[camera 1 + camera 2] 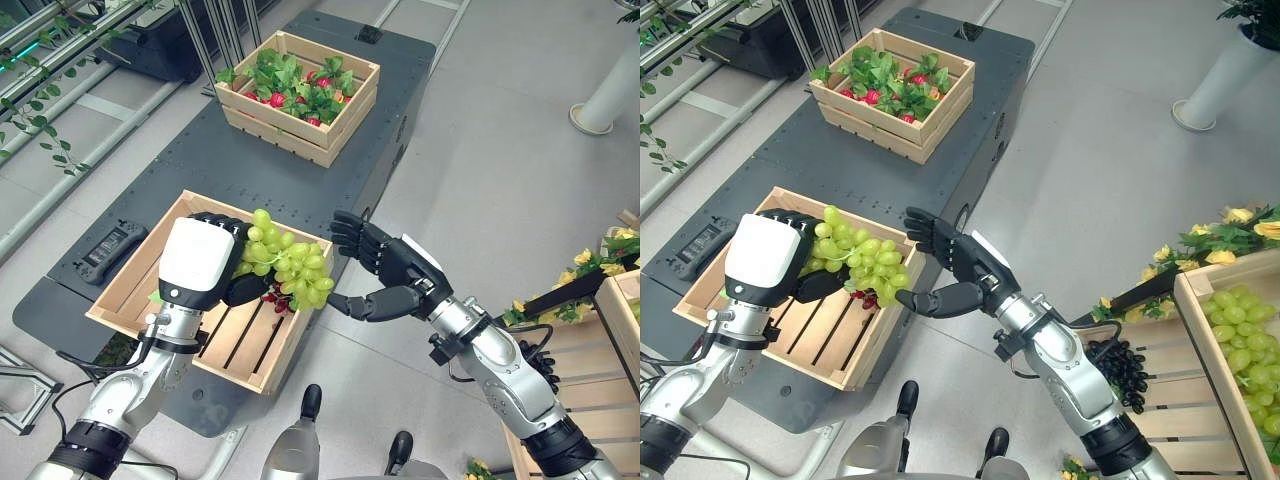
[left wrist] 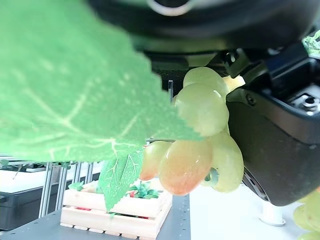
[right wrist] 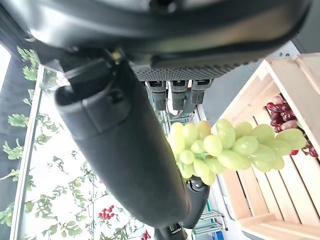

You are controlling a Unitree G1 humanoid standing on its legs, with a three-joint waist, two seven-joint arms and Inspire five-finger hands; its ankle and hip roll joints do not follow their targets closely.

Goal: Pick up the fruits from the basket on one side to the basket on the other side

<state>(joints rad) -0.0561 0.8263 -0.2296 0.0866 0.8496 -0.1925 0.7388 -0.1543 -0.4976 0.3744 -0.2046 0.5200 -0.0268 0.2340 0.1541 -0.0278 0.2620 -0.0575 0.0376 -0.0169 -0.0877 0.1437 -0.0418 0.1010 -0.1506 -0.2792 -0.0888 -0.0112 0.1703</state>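
My left hand (image 1: pixel 200 262) is shut on a bunch of green grapes (image 1: pixel 287 260), held up over the right part of the near wooden crate (image 1: pixel 130 290). The same grapes (image 2: pixel 202 130) hang close past my thumb in the left wrist view, beside a green leaf (image 2: pixel 75 85). A small bunch of dark red grapes (image 1: pixel 277 298) shows just below the green ones. My right hand (image 1: pixel 385 262) is open, palm toward the grapes, a short gap to their right. In the right wrist view the green grapes (image 3: pixel 225 147) hang beyond the straight fingers (image 3: pixel 175 95).
A second crate (image 1: pixel 300 90) with leaves and red fruit stands farther back on the dark platform (image 1: pixel 420 90). At the right stands another crate (image 1: pixel 1230 300) holding green grapes (image 1: pixel 1245 350), with dark grapes (image 1: pixel 1120 370) and yellow flowers (image 1: pixel 1230 235) beside it. A black controller (image 1: pixel 110 250) lies left.
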